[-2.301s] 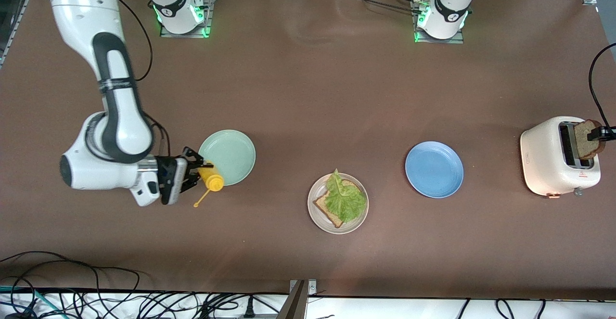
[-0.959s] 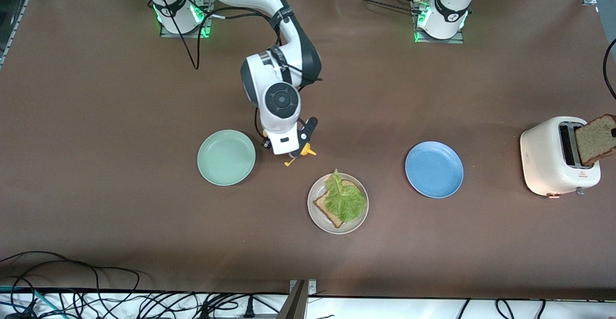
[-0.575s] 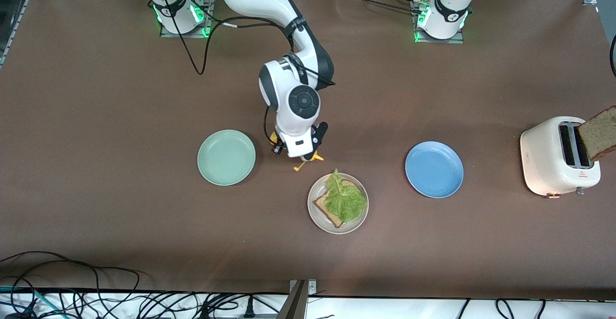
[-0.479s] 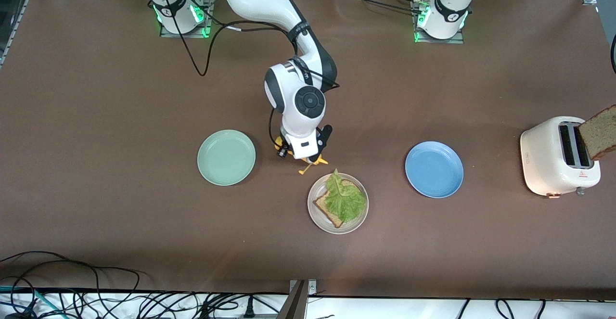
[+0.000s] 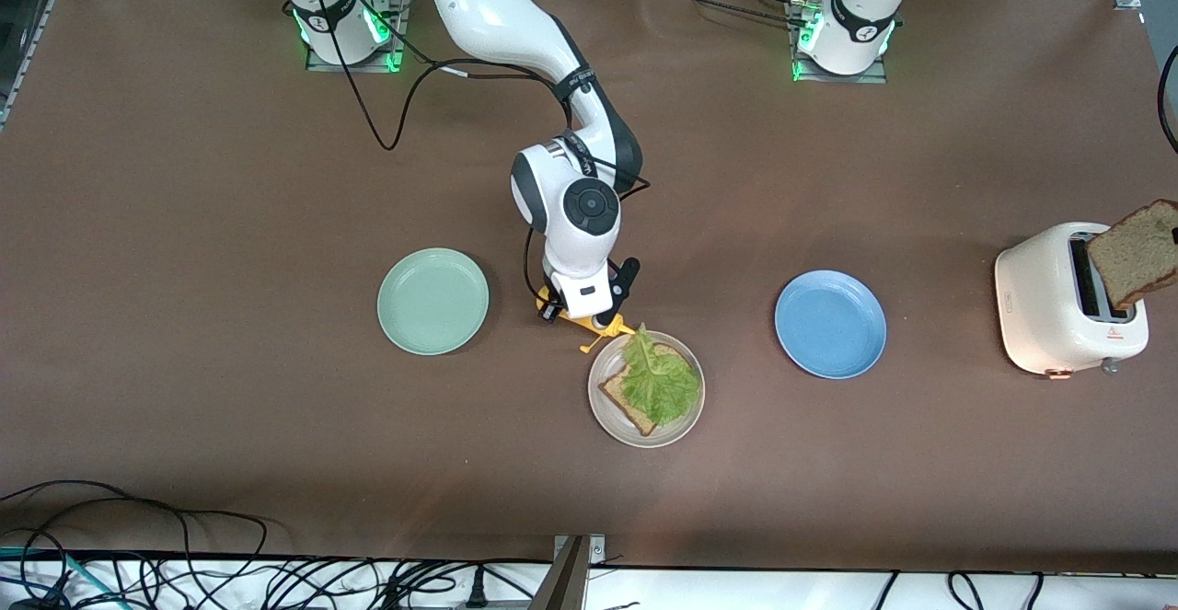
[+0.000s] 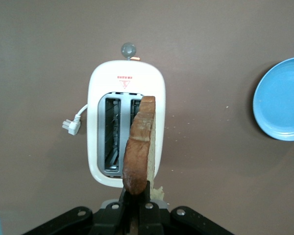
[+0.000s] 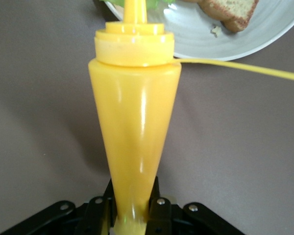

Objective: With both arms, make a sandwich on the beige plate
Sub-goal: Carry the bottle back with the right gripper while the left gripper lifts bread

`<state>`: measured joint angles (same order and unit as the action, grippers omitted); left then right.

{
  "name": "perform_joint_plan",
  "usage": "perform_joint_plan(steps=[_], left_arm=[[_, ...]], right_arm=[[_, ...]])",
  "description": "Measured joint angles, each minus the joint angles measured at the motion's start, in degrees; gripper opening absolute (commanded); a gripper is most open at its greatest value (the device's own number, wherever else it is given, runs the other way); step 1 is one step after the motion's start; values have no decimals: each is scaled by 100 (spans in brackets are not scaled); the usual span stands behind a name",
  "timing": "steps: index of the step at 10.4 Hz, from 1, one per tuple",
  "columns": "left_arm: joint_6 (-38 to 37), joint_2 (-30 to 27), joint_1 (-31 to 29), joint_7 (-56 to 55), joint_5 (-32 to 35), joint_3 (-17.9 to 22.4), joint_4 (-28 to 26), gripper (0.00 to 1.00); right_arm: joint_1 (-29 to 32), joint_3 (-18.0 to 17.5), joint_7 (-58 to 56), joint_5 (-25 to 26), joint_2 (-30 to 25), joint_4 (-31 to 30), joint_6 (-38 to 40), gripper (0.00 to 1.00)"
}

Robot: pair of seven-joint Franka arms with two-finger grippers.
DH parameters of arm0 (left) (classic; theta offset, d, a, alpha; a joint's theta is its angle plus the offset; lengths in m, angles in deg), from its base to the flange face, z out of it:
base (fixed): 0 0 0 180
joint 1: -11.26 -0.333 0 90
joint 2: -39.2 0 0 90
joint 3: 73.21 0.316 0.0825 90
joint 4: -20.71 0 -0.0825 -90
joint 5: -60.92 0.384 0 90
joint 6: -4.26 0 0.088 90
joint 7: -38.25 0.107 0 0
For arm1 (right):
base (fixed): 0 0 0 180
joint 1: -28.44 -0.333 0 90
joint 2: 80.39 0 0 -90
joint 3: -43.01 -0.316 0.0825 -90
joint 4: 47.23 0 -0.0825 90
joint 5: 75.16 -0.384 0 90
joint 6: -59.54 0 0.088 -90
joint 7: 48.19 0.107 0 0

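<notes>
A mint-green plate sits bare toward the right arm's end of the brown table. Just beside it, the right arm reaches down from its base, and the right gripper hangs over the table at the edge of the beige plate, its jaws clamped on a yellow squeeze bottle. The bottle points nozzle-first at the plate, its loose cap dangling on a thin strap. At the middle of the table, nearer the front camera than the other two plates, the beige plate carries the half-built sandwich: one slice of wholegrain toast with a crinkly lettuce leaf laid on top. A blue plate lies bare between the beige plate and a white toaster, which stands at the left arm's end of the table. Over the toaster's slots the left gripper hangs with its jaws pressed tight on the upper edge of the second toast slice, held upright and clear of the slots. The toaster's cord and plug lie on the table beside it.
</notes>
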<state>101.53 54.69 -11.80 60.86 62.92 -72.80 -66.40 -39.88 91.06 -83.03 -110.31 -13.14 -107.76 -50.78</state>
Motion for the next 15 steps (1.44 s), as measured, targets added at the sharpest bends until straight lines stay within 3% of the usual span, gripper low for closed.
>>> perform_joint_plan(steps=[6,8,11,15], left_arm=[[-45,0,8,-219,-8,-96,-1,0],[-55,5,13,-334,-10,-185,-5,0],[-59,9,23,-723,-12,-370,-12,0],[-62,14,82,-1123,-13,-520,-15,0]], right_arm=[[32,-18,-104,80,37,5,6,0],[314,-262,-274,81,-159,-22,6,0],[1524,-1265,-1036,93,-1142,-292,38,0],[3387,-3016,-2136,273,-2260,-867,185,0]])
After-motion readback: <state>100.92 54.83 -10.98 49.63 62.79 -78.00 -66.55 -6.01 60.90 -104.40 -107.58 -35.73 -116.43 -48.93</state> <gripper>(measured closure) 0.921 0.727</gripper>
